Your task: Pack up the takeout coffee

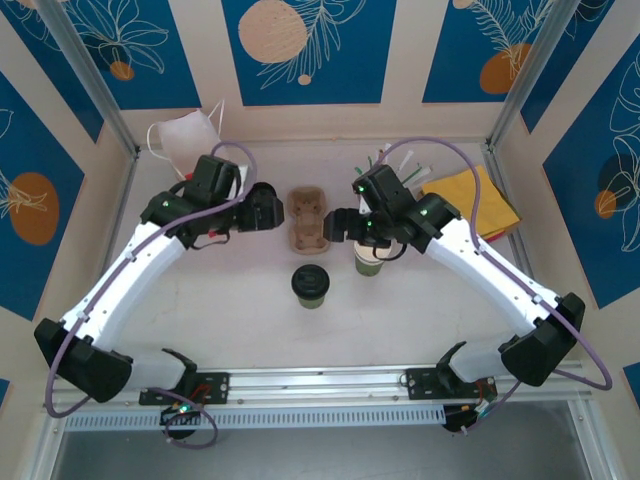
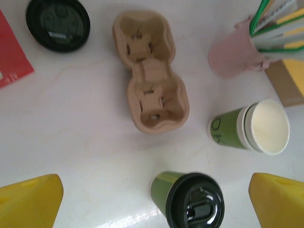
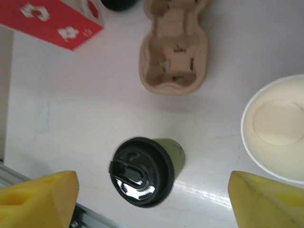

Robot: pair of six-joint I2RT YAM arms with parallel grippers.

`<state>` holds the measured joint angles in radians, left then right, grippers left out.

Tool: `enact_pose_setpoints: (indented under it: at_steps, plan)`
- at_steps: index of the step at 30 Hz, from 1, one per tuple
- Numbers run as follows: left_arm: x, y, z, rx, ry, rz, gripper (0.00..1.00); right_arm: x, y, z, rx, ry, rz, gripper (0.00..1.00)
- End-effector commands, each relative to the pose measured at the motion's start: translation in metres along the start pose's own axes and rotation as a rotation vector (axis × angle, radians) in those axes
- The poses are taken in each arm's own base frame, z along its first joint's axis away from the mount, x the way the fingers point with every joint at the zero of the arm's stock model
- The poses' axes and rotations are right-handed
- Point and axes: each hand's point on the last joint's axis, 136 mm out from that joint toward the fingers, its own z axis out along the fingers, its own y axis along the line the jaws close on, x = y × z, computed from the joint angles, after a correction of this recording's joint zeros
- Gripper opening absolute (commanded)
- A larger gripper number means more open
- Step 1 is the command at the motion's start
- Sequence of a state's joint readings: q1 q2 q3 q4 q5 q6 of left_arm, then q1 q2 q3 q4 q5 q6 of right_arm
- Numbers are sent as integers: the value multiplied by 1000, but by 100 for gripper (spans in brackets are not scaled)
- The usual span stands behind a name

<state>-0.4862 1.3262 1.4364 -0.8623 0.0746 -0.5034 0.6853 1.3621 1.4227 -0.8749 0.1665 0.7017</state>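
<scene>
The takeout coffee (image 1: 311, 285) stands upright, lidded — near the cardboard carrier (image 1: 308, 218)

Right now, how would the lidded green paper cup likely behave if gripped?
The small green paper cup with round black plastic lid has paper walls, so a hard squeeze would probably dent it. It stands upright on a glossy white tabletop, so low nudges may slide it.

We place everything off the carrier (image 1: 308, 219), mid-bench (image 1: 240, 300). The takeout coffee (image 1: 311, 285) stands in front of it, apart. The lidless cup (image 1: 368, 260) is right of it, slightly nearer us. The straw holder (image 2: 232, 52) is behind-right and the loose lid (image 2: 58, 23) behind-left. The napkins (image 1: 470, 200) are well right, and the bag (image 1: 185, 135) is far behind-left.
</scene>
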Motion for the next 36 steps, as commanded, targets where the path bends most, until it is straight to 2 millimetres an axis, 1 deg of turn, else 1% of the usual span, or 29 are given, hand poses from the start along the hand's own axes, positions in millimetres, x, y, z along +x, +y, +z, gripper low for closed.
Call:
enact_pose_setpoints:
  at_steps: [1, 2, 4, 7, 15, 18, 23, 26, 29, 32, 34, 35, 36]
  plan:
    - [-18, 2, -4, -31, -19, 24, 100, -29, 10, -24, -48, -111, -49, 90]
    - [-23, 4, -4, -46, -27, 20, 100, -33, 10, -26, -53, -123, -63, 99]
    - [-35, 6, -7, -76, -50, -11, 100, -42, 7, -28, -50, -147, -87, 99]
    - [-50, 6, -10, -99, -93, -15, 100, -51, 5, -30, -65, -167, -129, 99]
    - [-75, 21, -22, -197, -141, -38, 99, -69, 5, -33, -80, -229, -176, 99]
    - [-84, 30, -29, -249, -150, -36, 98, -76, 5, -35, -85, -254, -174, 99]
    - [-101, 46, -34, -303, -151, -63, 93, -81, 8, -34, -103, -269, -180, 99]
    - [-114, 51, -37, -316, -169, -62, 88, -83, 4, -33, -83, -279, -182, 99]
    - [-127, 62, -35, -355, -185, -55, 79, -85, 6, -33, -88, -287, -181, 99]
    - [-139, 76, -24, -403, -175, -44, 67, -87, 8, -33, -99, -287, -175, 99]
    - [-146, 81, -15, -426, -172, -30, 65, -86, 9, -34, -99, -277, -177, 99]
    - [-150, 82, -11, -435, -174, -27, 62, -86, 9, -33, -99, -269, -181, 99]
    - [-154, 85, -3, -447, -170, -23, 60, -85, 9, -33, -96, -266, -188, 99]
